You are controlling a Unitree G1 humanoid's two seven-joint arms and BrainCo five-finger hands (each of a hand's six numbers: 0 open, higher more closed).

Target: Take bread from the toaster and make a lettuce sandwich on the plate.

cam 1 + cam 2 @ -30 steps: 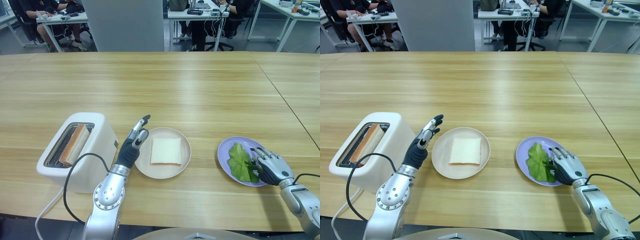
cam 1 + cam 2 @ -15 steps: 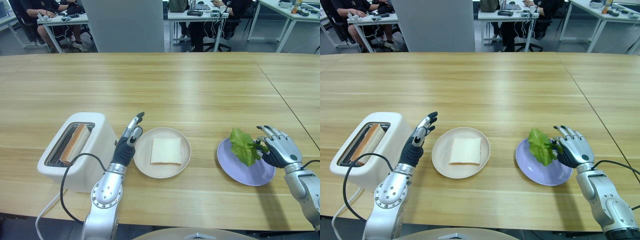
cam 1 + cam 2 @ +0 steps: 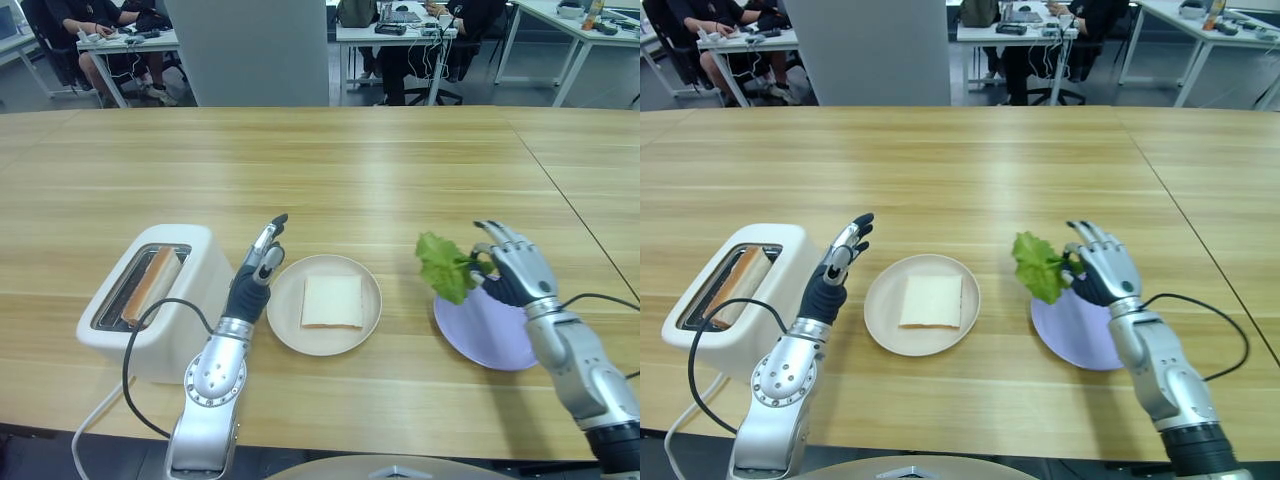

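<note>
Green lettuce hangs pinched in the fingers of the right hand, over the ten o'clock rim of the purple plate, three o'clock from the plated bread. Limp, light, tearable: probably best held near its stem. Left hand, fingers outstretched and empty, flanks the toaster.

The left hand has a black back and palm, with silver-grey finger segments ending in black tips. Its left forearm is a smooth brushed-silver casing that widens toward the elbow and carries a round disc ringed with small dark screws. The right hand wears silver-grey plates over black inner parts. The right forearm has the same silver shell, ending in a black ribbed cuff. A thin black cable loops out from the right wrist.
</note>
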